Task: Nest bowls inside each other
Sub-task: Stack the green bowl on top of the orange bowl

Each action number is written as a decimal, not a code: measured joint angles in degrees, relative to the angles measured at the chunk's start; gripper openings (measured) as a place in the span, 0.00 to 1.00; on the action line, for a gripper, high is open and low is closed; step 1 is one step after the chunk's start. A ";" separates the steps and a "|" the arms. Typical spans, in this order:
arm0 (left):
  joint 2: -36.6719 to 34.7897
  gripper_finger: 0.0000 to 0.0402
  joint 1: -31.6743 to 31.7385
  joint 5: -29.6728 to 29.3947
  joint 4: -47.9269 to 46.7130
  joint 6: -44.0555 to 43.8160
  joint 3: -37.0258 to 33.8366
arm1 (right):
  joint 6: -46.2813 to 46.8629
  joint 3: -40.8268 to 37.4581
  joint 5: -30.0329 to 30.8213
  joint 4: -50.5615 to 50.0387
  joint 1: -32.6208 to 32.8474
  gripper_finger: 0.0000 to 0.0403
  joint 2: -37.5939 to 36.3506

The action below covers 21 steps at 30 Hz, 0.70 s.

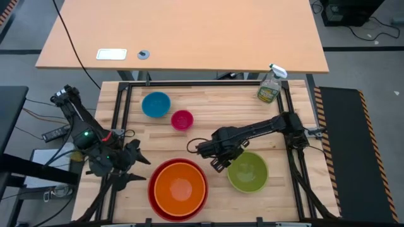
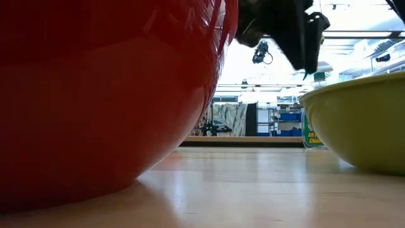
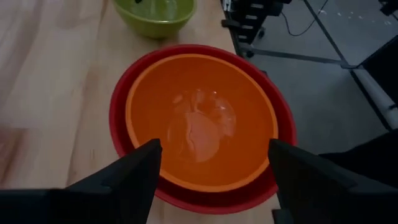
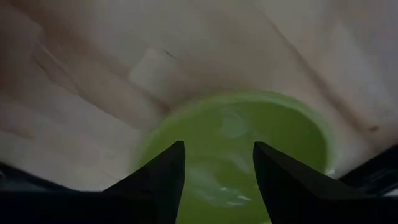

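An orange bowl sits nested inside the large red bowl near the table's front edge. The lime green bowl rests on its base to their right. A blue bowl and a small pink bowl stand farther back. My left gripper is open at the red bowl's left side, its fingers apart with the orange bowl beyond them. My right gripper is open and points down above the green bowl's left rim, holding nothing.
A clear spray bottle stands at the table's far right corner. The black frame rails run along the table's left and right sides. Bare wood lies between the back bowls and the front ones.
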 joint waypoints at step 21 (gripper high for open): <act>0.22 0.74 13.09 2.21 0.72 6.39 0.00 | -19.48 -39.66 -3.95 11.38 -0.52 0.49 -26.90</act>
